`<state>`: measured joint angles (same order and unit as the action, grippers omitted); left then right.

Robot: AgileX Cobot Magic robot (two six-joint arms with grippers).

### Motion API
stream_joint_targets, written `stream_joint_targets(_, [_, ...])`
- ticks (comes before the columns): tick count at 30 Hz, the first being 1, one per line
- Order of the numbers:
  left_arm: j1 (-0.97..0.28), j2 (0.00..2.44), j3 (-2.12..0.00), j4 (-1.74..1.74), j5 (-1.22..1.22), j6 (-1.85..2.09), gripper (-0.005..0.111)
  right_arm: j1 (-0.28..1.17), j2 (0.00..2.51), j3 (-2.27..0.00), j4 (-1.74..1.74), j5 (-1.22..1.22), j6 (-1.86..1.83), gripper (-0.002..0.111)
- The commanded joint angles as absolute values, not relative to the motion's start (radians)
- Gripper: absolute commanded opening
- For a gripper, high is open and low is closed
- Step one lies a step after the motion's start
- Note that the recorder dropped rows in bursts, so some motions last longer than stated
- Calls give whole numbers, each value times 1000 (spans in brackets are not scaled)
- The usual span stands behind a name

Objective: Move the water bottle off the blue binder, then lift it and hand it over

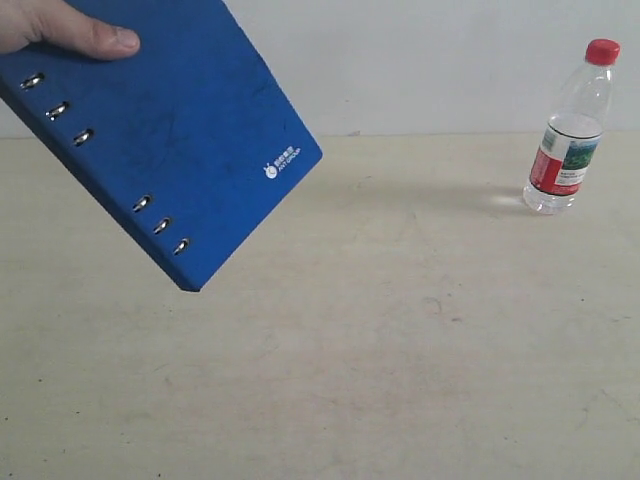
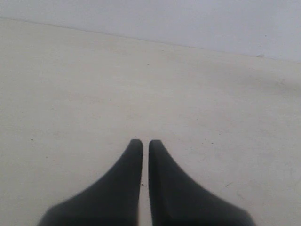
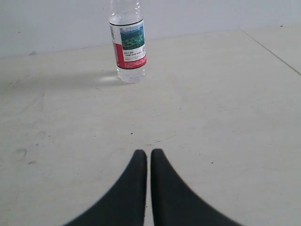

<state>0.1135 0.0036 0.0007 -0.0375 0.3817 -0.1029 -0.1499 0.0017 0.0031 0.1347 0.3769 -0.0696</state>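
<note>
Left claw [image 2: 146,143]: black fingers pressed nearly tip to tip, just a hairline slit betw them, nothing held, bare table [image 2: 70,94] under it. Right claw [image 3: 149,153]: same, closed to a thin slit & empty, w/ the water bottle [image 3: 128,42] standing well ahead of it. Exterior view: pale table fills the lower frame. Blue binder [image 1: 170,130] sits upper left, tilted, silver rivets along its left edge, white logo near its right corner. A hand [image 1: 60,30] grips its top, thumb on the cover. Water bottle is upright on the table, upper right, red cap on, well apart from the binder
</note>
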Motion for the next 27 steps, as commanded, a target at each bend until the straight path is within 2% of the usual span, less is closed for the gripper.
stream_joint_targets(1, [108,0,0,-33,368,-100,5,-157,0,0,123,378,-77,0])
stream_joint_targets(27, [108,0,0,-33,366,-100,5,-157,0,0,132,372,-73,0])
